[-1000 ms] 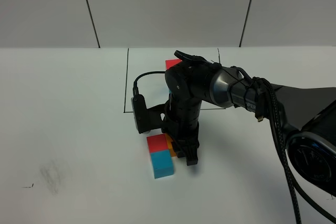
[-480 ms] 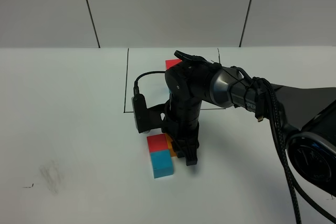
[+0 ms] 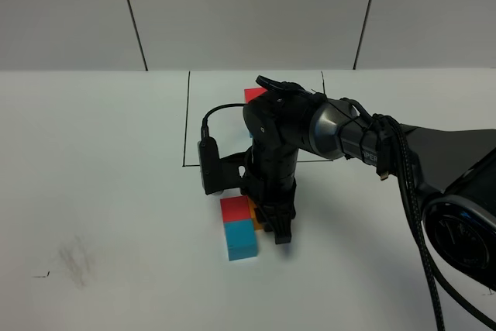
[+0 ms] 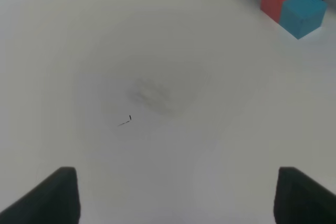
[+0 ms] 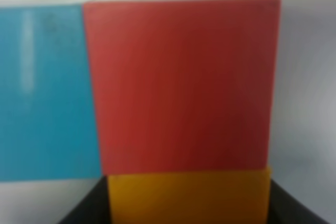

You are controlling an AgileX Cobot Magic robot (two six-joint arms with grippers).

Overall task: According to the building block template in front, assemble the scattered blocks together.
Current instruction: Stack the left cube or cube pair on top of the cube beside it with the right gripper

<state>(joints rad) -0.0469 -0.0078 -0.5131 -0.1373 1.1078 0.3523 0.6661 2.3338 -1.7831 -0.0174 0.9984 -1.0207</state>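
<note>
Currently the right gripper [image 3: 275, 226] stands low over the counter [image 3: 101, 191], its jaws clamped on the orange block [image 5: 188, 195], which sits hard against the red block [image 3: 233, 208]. The blue block [image 3: 241, 239] touches the near face of the red block, so the three blocks form an L: red and orange in a row, blue below red. This matches, as far as can be judged, the template [image 3: 254, 94], which lies farther back inside the black frame [image 3: 187, 122] and is mostly hidden behind the arm; only its red cube shows. The right wrist view confirms the fit: orange meets red with no visible gap, and blue meets red along a straight seam. The grip is likely kept on orange to press it flush and square to red before release. The left gripper [image 4: 176, 198] hangs with its jaws wide apart and holds nothing, well away from the blocks over a faint smudge [image 4: 152, 93] on the counter; it is parked clear so as not to disturb the assembly. Compared with a second ago, the right arm and the red and blue blocks have shifted very slightly, consistent with a final nudge; the grip is unchanged. The assembly appears complete, pending release of orange.
</note>
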